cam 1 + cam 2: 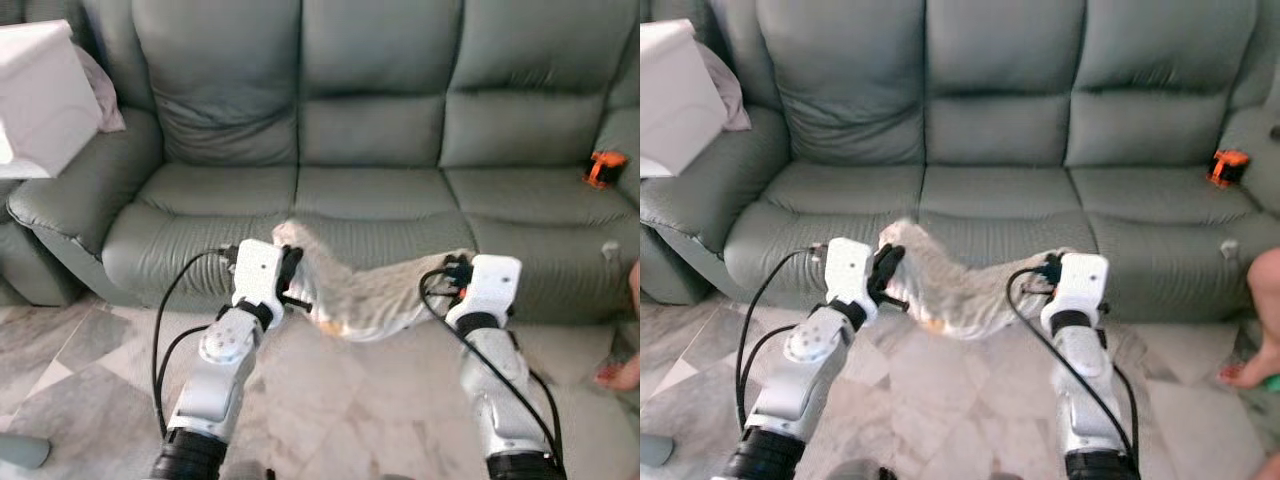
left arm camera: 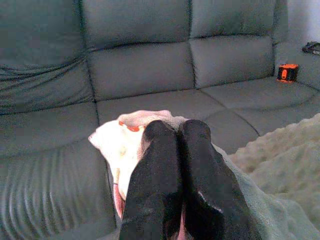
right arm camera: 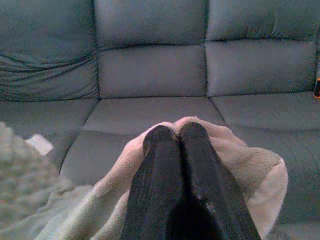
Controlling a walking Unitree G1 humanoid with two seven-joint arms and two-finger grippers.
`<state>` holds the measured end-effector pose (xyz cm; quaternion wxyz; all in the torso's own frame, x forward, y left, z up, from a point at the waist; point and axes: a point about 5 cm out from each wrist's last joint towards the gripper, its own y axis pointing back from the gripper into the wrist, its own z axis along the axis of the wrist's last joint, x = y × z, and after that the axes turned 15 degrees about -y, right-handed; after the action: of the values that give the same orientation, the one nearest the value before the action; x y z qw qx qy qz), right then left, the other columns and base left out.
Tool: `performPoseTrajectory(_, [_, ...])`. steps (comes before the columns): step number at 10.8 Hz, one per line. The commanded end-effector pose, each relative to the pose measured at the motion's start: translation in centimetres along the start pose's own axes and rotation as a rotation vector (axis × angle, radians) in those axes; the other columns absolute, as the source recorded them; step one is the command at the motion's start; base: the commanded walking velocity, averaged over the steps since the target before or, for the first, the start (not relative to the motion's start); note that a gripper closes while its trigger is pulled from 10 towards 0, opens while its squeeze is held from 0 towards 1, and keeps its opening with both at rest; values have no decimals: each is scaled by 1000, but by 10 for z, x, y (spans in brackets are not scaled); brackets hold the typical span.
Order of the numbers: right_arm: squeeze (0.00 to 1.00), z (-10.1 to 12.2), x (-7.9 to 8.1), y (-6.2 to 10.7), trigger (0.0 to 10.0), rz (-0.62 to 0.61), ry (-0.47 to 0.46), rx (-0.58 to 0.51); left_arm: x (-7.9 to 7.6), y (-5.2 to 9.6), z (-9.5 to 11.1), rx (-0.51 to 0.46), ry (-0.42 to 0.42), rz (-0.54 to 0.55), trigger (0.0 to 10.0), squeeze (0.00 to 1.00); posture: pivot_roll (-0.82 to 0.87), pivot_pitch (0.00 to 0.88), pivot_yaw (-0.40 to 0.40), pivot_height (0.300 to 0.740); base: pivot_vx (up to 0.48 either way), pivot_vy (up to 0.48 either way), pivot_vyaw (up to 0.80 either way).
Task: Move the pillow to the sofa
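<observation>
Pillow (image 1: 375, 290): limp and beige, slung between both grippers, hanging above the floor just in front of the sofa's seat edge.
Left gripper (image 1: 292, 272): fingers (image 2: 172, 165) pinched together on one pillow end.
Right gripper (image 1: 452, 275): fingers (image 3: 175, 165) closed on the other end.
Sofa (image 1: 370, 190): grey-green leather; small orange object (image 1: 604, 167) on its right seat.

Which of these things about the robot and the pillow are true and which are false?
1. Both grippers hold the pillow. True: the left gripper and right gripper each pinch an end.
2. The pillow lies flat on a sofa seat. False: it hangs between the arms, in front of the sofa.
3. An orange thing sits on the sofa's right side. True.
4. The sofa is bright red. False: it is grey-green.
</observation>
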<state>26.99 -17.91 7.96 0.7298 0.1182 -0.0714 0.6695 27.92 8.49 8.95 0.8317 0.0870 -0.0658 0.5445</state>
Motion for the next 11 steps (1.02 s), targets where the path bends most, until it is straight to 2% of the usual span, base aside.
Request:
performPoseTrajectory(1, [0, 7, 3, -3, 10000, 17, 0, -20, -3, -3, 6, -16, -13, -10, 10000, 0, -35, 0, 11, 740, 0, -259, 0])
performPoseTrajectory(3, [0, 7, 4, -4, 10000, 19, -3, -21, -3, -3, 5, -13, -15, -9, 10000, 0, -32, 0, 8, 740, 0, -272, 0])
performPoseTrajectory(8, [0, 0, -1, 6, 10000, 25, 7, 0, 15, 8, -7, 41, -29, 58, 10000, 0, -22, 0, 10, 740, 0, -258, 0])
performPoseTrajectory(9, [0, -1, -1, 10, 10000, 33, 9, 4, 19, 13, -9, 54, -31, 73, 10000, 0, -19, 0, 13, 740, 0, 0, 0])
performPoseTrajectory(11, [0, 1, -1, 30, 10000, 75, 47, -7, 30, 33, -11, 78, -32, 131, 10000, 0, -11, 0, 11, 740, 0, 0, 0])
